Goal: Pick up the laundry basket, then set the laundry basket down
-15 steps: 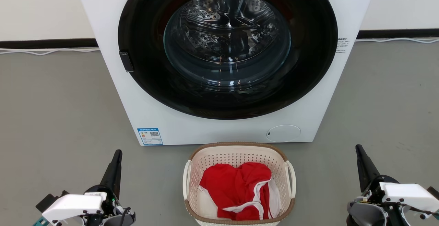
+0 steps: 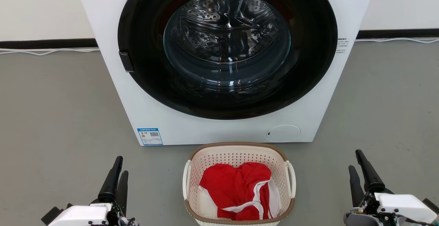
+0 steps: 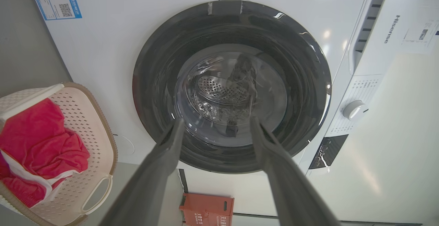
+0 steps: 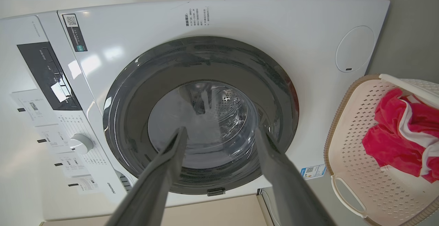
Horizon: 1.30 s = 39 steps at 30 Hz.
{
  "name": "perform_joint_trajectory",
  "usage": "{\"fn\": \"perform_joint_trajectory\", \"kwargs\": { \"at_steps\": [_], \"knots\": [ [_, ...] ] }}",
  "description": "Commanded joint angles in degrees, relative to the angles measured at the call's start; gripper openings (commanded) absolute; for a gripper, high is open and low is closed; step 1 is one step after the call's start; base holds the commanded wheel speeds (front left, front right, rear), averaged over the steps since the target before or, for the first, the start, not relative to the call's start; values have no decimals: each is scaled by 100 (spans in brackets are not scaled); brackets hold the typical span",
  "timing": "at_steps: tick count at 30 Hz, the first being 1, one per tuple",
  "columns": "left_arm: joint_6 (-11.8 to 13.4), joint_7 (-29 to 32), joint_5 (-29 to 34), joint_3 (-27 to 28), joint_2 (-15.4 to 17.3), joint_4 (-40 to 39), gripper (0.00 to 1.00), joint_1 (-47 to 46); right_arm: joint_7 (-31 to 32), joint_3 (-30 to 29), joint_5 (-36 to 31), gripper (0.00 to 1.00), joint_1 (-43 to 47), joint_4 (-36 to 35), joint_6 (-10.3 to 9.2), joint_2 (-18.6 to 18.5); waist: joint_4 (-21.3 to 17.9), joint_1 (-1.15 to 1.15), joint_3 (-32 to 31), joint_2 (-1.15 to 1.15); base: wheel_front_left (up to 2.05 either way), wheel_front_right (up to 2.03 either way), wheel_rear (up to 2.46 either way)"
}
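Since half a second ago both grippers have sunk toward the head view's bottom edge and their jaws have parted. The left gripper (image 2: 122, 165), at 9 o'clock of the laundry basket (image 2: 219, 159), and the right gripper (image 2: 354, 159), at 3 o'clock, each stand fully open, empty, apart from it. The basket sits on the floor (image 2: 61, 116) at 6 o'clock of the washer (image 2: 308, 116), with a red garment (image 2: 233, 188) inside.

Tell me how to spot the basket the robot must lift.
Find the big white washing machine with the round dark door. On the grey floor in front of it sits the laundry basket. It is cream with little holes, a brown rim, and red clothes inside.
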Motion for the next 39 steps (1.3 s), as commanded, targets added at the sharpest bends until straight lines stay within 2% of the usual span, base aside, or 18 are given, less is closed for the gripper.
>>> {"fn": "perform_joint_trajectory", "kwargs": {
  "at_steps": [1, 10, 28, 39],
  "knots": [
    [-6, -58, 34, -5, 40, -187, 100, -91, -70, 49, -48, 100, -120, -215, 6, -43, -1, -2, 4, 0, 0, 0, 0],
    [-9, -211, 376, -37, 47, -216, 100, -24, -222, 104, -516, 100, -78, -308, 9, -48, -8, -2, 10, 0, 0, 0, 0],
    [125, -519, 1787, -159, 61, -427, 100, 102, -525, 232, -2870, 100, -23, -580, 16, -75, -41, -2, 17, 0, 0, 0, 0],
    [203, -689, 2723, -255, 69, -493, 100, 176, -692, 296, -3799, 100, 16, -685, 19, -70, -64, -2, 11, 0, 0, 0, 0]
  ]
}}
